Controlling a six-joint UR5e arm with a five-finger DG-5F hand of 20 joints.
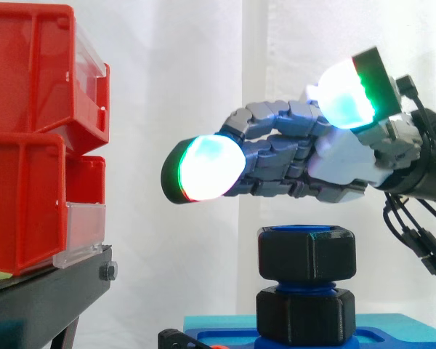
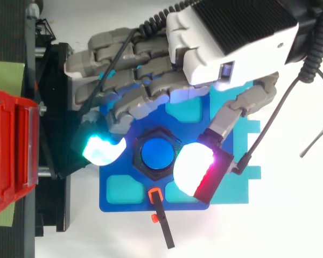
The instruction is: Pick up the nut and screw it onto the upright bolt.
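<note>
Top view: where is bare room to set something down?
Bare white surface lies right of the blue base and below it, beside the black lever. Crowded: the hand hangs over the nut; the black stand borders the base's left.

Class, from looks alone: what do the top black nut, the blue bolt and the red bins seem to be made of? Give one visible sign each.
Top black nut: probably plastic, matt; dull surface, softly rounded edges, no metallic glint.
Blue bolt: likely plastic too; even, solid blue colour, slight sheen.
Red bins: glossy moulded plastic, with clear see-through front panels.
</note>
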